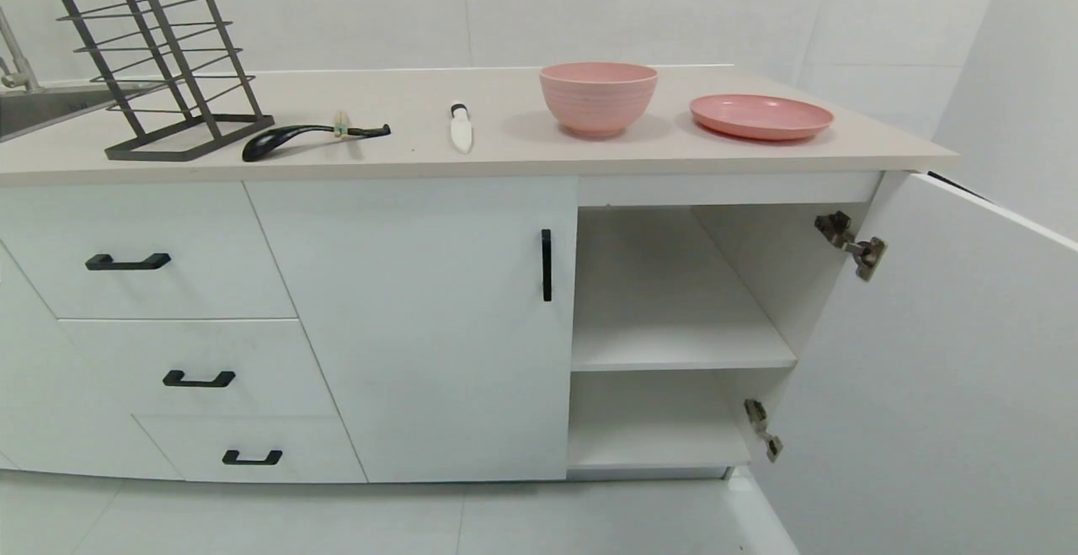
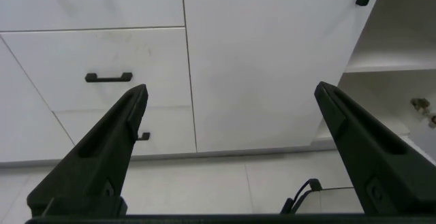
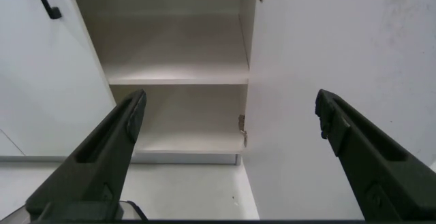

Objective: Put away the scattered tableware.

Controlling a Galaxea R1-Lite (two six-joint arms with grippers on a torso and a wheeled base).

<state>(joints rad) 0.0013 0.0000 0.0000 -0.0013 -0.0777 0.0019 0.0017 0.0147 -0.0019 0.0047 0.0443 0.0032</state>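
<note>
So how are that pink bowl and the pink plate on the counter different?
The bowl is deep with tall ribbed sides; the plate is shallow and nearly flat. The plate spreads wider than the bowl. The bowl stands toward the middle of the counter, the plate nearer its right end, above the open cupboard. Both are pink, round, upright and sit apart from each other.
</note>
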